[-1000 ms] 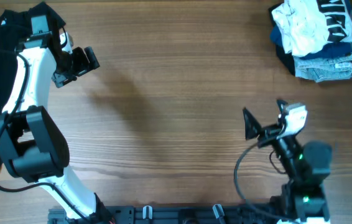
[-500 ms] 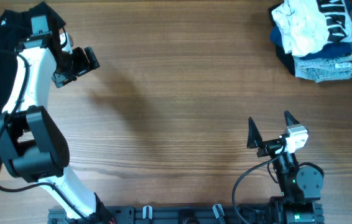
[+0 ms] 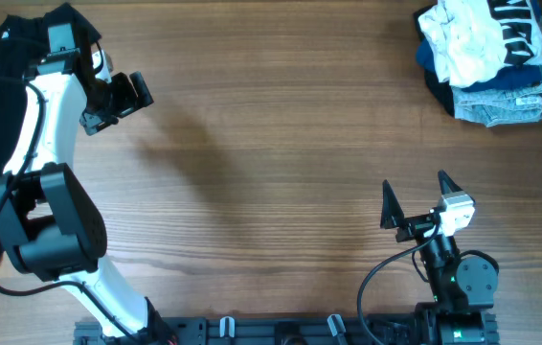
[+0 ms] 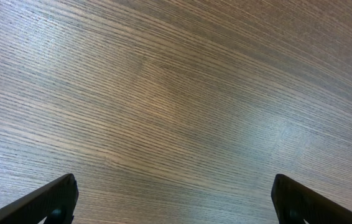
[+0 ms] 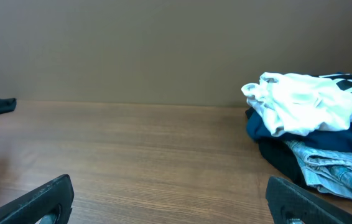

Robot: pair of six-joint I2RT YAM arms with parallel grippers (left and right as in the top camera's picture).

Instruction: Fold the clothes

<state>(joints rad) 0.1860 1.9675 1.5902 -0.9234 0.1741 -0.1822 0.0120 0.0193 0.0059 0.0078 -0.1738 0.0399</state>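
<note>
T-shirt lay crumpled in the desk's far right corner, white and unfolded, with its black lettering showing toward the right side. It sat on top of a navy-blue piece, which rested on folded pale denim. From the right wrist camera I saw the same pile, white fabric over navy over denim. None of it had shifted over the last second.

The right fingers stood spread wide apart and empty, well short of the pile, about midway between the desk's front and back edges. A second earlier that arm had reached a little farther out; by half a second ago it had drawn back to this pose, and I saw no change since.

The left fingers hung over bare wood at the far left, also parted and holding nothing, exactly as before. A long black garment lay beneath that arm at the desk's left edge.
</note>
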